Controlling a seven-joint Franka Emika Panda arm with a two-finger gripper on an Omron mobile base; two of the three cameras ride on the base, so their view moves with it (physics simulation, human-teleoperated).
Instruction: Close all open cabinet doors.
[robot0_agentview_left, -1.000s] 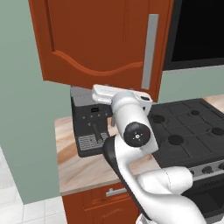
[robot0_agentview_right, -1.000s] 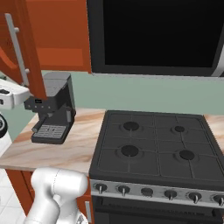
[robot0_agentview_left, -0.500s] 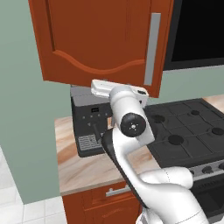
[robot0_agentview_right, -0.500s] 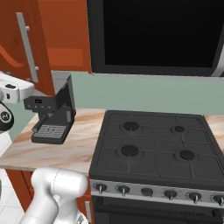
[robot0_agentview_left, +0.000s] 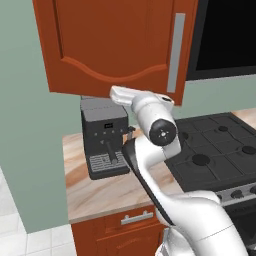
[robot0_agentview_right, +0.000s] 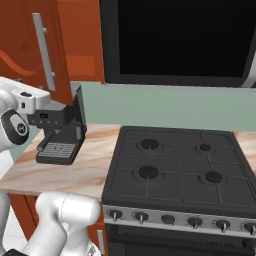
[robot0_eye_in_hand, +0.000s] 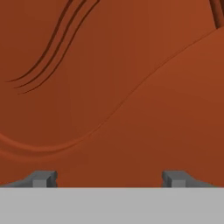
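A tall reddish-brown cabinet door (robot0_agentview_left: 112, 45) with a curved raised panel and a long grey bar handle (robot0_agentview_left: 175, 52) hangs partly open above the counter. From the right base view I see this door (robot0_agentview_right: 60, 60) almost edge-on, handle (robot0_agentview_right: 44, 50) to the left. My white hand (robot0_agentview_left: 131, 96) reaches up to the door's lower edge; its tip is in front of the door. In the hand view my gripper (robot0_eye_in_hand: 109, 178) is open, its fingertips (robot0_eye_in_hand: 43, 178) wide apart right against the door's curved panel (robot0_eye_in_hand: 113, 87), with nothing between them.
A black coffee machine (robot0_agentview_left: 105, 140) stands on the marble counter (robot0_agentview_left: 100, 190) under the door, close to my arm. A black stove (robot0_agentview_right: 180, 165) lies to the right, with a black microwave (robot0_agentview_right: 180, 40) above it. A small drawer front (robot0_agentview_left: 135, 220) sits below the counter.
The door has swung; its handle edge has shifted rightward in the right base view. My hand and forearm have risen and followed the door's lower edge.
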